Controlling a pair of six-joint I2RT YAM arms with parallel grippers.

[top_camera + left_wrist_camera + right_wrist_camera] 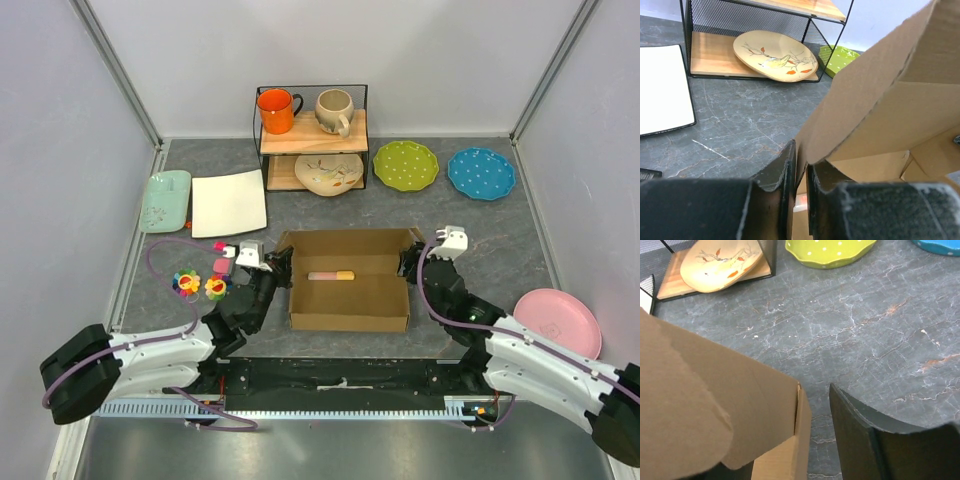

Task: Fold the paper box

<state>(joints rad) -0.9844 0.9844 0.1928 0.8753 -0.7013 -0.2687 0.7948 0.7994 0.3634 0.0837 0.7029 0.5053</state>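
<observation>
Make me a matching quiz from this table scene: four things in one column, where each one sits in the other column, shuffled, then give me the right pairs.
Things:
1. orange mug
2. painted plate
3. pink plate
4. white square plate

Places:
A. lower shelf of the rack
B. alone by the table's right edge
C. top shelf of the rack
D. beside the mint tray

Pairs: 1-C, 2-A, 3-B, 4-D

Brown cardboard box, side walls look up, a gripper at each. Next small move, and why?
Probably close the left gripper on the brown corrugated cardboard box. Its fingers closely straddle the box's left wall, while the right gripper stands open beside the right wall. Both walls look upright.
</observation>
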